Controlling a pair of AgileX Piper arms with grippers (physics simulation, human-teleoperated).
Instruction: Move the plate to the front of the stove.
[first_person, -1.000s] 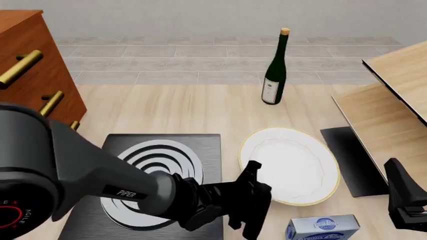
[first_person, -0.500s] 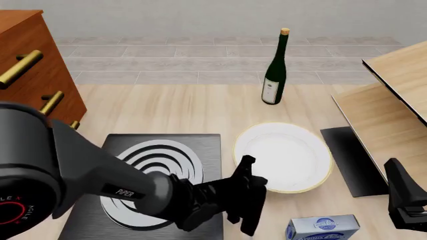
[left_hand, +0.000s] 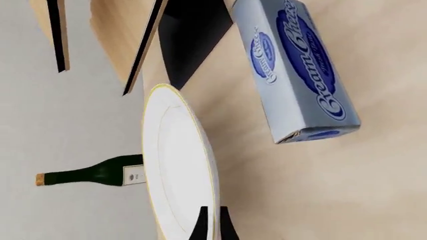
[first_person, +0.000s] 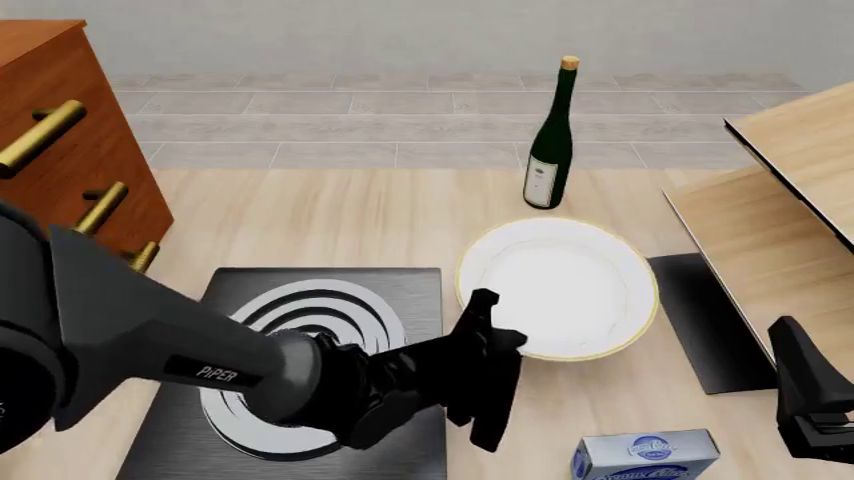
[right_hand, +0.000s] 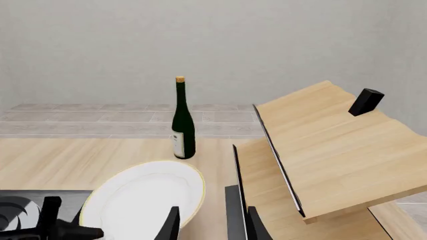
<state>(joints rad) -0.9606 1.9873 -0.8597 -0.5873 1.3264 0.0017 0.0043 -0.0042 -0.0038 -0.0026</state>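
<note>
The white plate (first_person: 561, 290) with its pale-gold rim hangs a little above the table, just right of the stove (first_person: 416, 290). That stove is a dark square slab with silver rings, and my left arm covers much of it. My left gripper (first_person: 489, 338) is shut on the plate's near-left rim. In the left wrist view the plate (left_hand: 175, 165) shows nearly edge-on, with the gripper (left_hand: 212, 227) pinching its rim. My right gripper (right_hand: 212, 224) stands open and holds nothing, low at the table's right edge (first_person: 805, 395). It looks toward the plate (right_hand: 143, 197).
A dark green wine bottle (first_person: 549, 150) stands behind the plate. A blue cream-cheese box (first_person: 646, 456) lies near the front edge. A plain black mat (first_person: 703, 322) lies right of the plate, under a wooden shelf unit (first_person: 787, 200). A wooden dresser (first_person: 60, 150) stands at far left.
My left gripper has risen and drawn slightly left and away with the plate, which has come up off the table. The right arm has not moved.
</note>
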